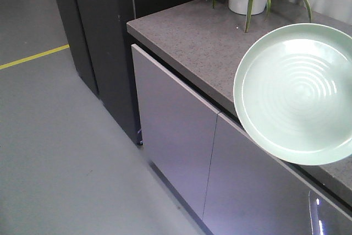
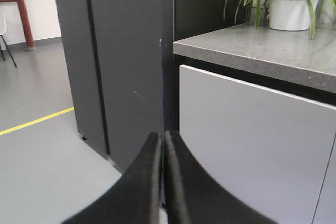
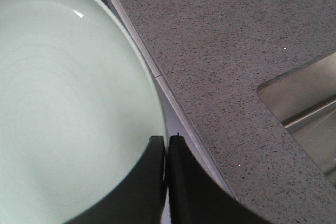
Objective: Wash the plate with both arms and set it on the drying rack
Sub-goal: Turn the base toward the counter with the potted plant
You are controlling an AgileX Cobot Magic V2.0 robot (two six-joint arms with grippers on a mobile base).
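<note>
Round pale mint-green plate [image 1: 297,94] with a low upright rim and faint concentric rings on its face. It sits over the front edge of the grey speckled countertop [image 1: 192,42] and partly overhangs the cabinet doors [image 1: 176,130] below that edge. The right gripper [image 3: 167,141] is clamped on the plate's rim, one finger over the face and one outside it. The left gripper [image 2: 163,137] is off the countertop's corner, its fingers pressed together with nothing between them.

No readable text, labels, brands, numbers or signs in any view
</note>
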